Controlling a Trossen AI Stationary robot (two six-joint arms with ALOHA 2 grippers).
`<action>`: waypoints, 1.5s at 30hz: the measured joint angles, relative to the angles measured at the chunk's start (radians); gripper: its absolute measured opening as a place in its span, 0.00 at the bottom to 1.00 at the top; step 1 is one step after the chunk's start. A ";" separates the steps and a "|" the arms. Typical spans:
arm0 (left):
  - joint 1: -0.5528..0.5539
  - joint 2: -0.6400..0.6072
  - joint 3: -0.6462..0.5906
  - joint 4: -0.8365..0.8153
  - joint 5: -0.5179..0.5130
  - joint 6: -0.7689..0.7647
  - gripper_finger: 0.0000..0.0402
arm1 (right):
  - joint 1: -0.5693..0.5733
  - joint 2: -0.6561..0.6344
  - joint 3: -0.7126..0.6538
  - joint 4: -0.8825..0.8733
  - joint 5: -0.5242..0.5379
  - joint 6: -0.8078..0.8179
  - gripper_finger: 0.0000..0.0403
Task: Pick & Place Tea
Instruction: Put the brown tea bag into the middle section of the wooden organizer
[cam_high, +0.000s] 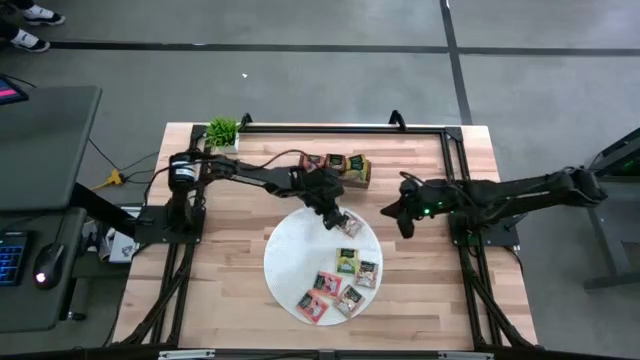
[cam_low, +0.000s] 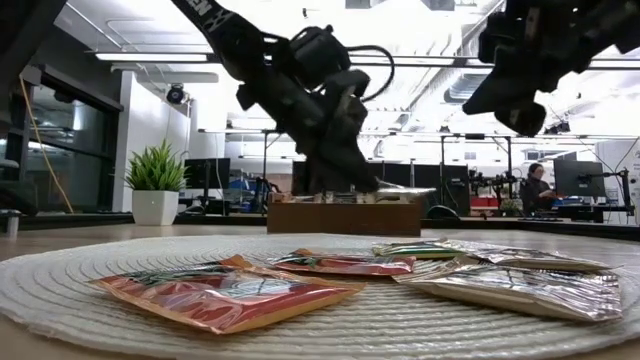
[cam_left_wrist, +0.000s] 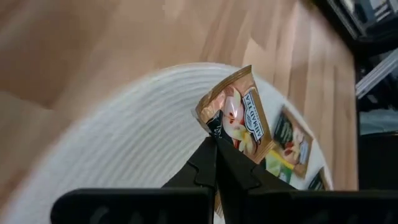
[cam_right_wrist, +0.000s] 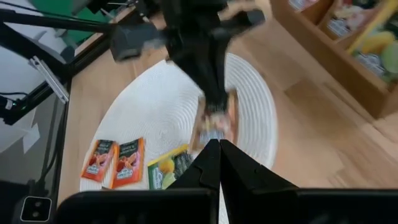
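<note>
My left gripper (cam_high: 337, 214) hangs over the far part of the round white woven mat (cam_high: 290, 250), shut on one peach-brown tea packet (cam_left_wrist: 239, 112). Several more tea packets (cam_high: 347, 262) lie flat on the near right part of the mat, and others stand in the wooden tray (cam_high: 340, 165) beyond it. My right gripper (cam_high: 405, 218) is shut and holds nothing. It hovers above the table just right of the mat, its fingertips (cam_right_wrist: 219, 149) pointing toward the left gripper. My left gripper pinches the packet near one corner (cam_left_wrist: 212, 123) between its two fingers. The fingers slant down from the table's left. The packet sticks out past the fingertips, tilted on edge and lifted clear of the mat.
A small potted plant (cam_high: 222, 132) stands at the far left corner, next to the tray. Black frame rails (cam_high: 455, 170) run along the table's sides. Bare wood lies left of the mat (cam_high: 230, 240). In the low view, a person sits at a desk far behind the table (cam_low: 532, 190).
</note>
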 joint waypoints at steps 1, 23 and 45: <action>0.009 -0.017 -0.001 -0.027 0.000 0.021 0.00 | 0.000 -0.016 0.000 -0.022 0.005 0.009 0.00; 0.119 0.021 0.737 -0.979 -0.571 0.951 0.00 | 0.001 -0.030 0.000 -0.059 0.007 0.014 0.00; 0.119 0.220 0.783 -0.972 -0.733 1.153 0.00 | 0.001 -0.030 0.000 -0.056 0.053 0.022 0.00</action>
